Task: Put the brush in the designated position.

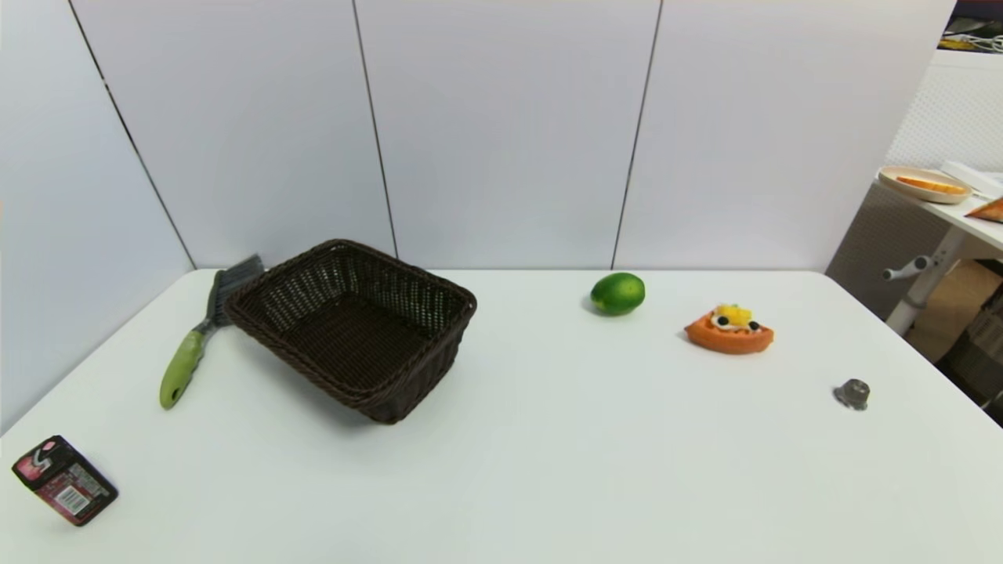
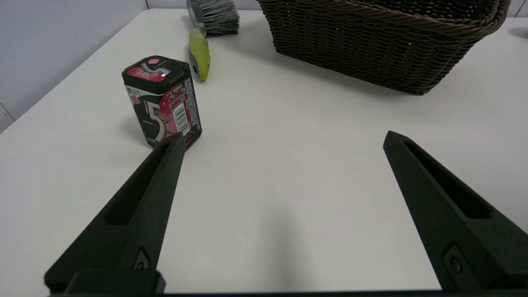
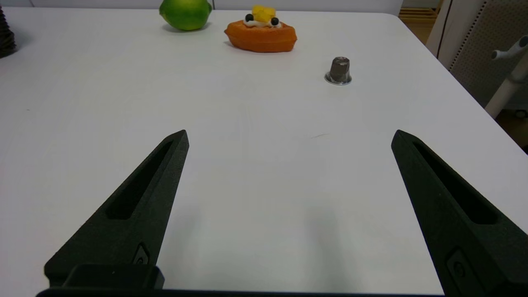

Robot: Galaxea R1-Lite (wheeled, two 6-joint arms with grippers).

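We see a matt, smooth white table (image 1: 548, 470) under a rough woven wicker basket (image 1: 353, 329). Beside the basket, the brush (image 1: 200, 333) – smooth plastic handle, coarse bristles. Near it, a glossy printed box (image 2: 163, 101).

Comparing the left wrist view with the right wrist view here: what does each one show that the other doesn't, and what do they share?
Only the left wrist view: the brush, the gum box, and the open left gripper. Only the right wrist view: the lime, the toy waffle, the coffee capsule, and the open right gripper. Both: the white table and the wicker basket, just an edge on the right.
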